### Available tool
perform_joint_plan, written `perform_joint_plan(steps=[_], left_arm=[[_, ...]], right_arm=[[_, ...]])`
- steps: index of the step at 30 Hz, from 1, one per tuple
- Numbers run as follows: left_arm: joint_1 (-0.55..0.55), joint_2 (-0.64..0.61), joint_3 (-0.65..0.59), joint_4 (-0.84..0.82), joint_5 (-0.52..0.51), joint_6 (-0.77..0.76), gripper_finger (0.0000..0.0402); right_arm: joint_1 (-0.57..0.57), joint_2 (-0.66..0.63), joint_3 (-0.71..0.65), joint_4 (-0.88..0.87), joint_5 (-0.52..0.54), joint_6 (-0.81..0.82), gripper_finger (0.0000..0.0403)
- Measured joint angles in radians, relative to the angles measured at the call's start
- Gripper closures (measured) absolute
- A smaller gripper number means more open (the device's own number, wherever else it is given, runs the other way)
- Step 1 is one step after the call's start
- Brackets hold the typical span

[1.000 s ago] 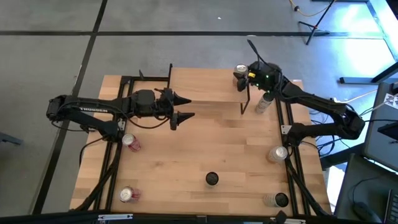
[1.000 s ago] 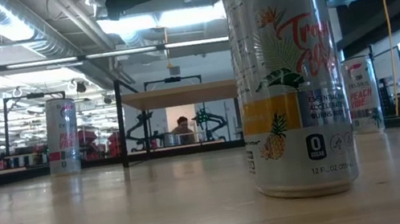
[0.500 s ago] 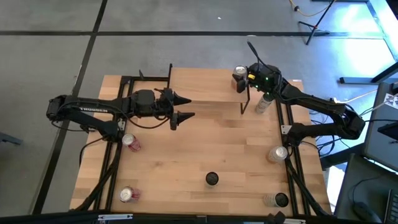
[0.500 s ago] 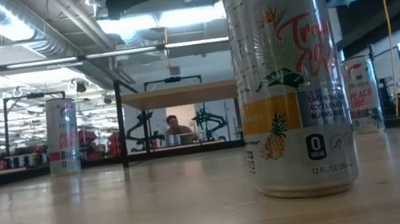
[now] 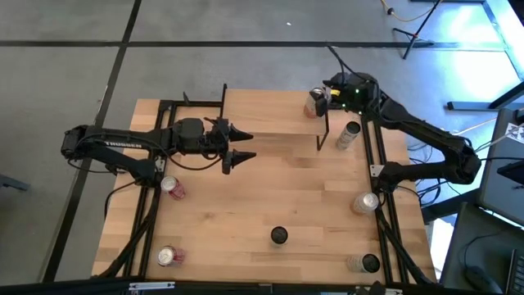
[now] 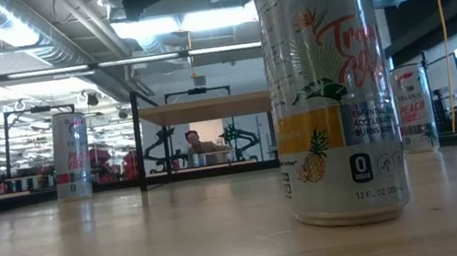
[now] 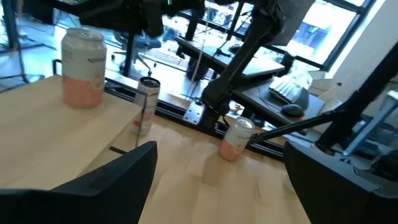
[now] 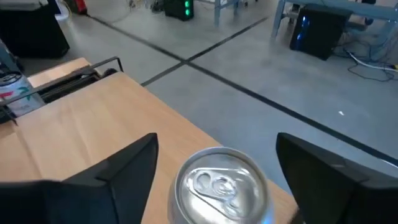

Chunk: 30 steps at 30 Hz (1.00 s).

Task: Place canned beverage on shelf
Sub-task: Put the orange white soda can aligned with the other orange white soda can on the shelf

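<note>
1. Cans stand scattered on the near half of the tabletop [image 5: 270, 197]: a tropical-print can [image 6: 326, 84] fills the low view, its top cut off by the frame.
2. Mid-table, the left gripper [image 5: 239, 142] hangs with its fingers spread wide and nothing between them.
3. Farther back, the shelf [image 5: 274, 112] runs its long side across the table's far edge; in the low view it shows as a thin light board on black legs.
4. On the shelf's right end stands the canned beverage [image 5: 316, 102], upright, long axis vertical, pull-tab lid facing up in the right wrist view [image 8: 221, 185].
5. Directly above that can sits the right gripper [image 5: 332, 93], fingers spread to either side of the lid and not touching it.
6. Whether the can's base sits fully on the board cannot be seen; its lower body is hidden.
</note>
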Motion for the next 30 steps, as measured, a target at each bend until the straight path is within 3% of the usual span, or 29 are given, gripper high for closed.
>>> perform_joint_plan(steps=[6,12,26,30], left_arm=[[-0.001,0.0,0.0,0.0,0.048,-0.063,0.0059],[-0.037,0.0,0.0,-0.015,0.088,-0.064,0.0059],[-0.159,0.0,0.001,-0.068,0.082,0.05,0.0059],[-0.22,0.007,0.07,-0.169,0.046,0.124,0.0059]], right_arm=[[0.06,0.0,0.136,-0.204,-0.008,-0.084,0.0094],[0.225,-0.002,0.229,-0.254,-0.04,-0.063,0.0095],[0.716,0.084,0.229,-0.235,-0.024,0.33,0.0095],[0.835,0.125,0.228,-0.206,0.012,0.423,0.0095]])
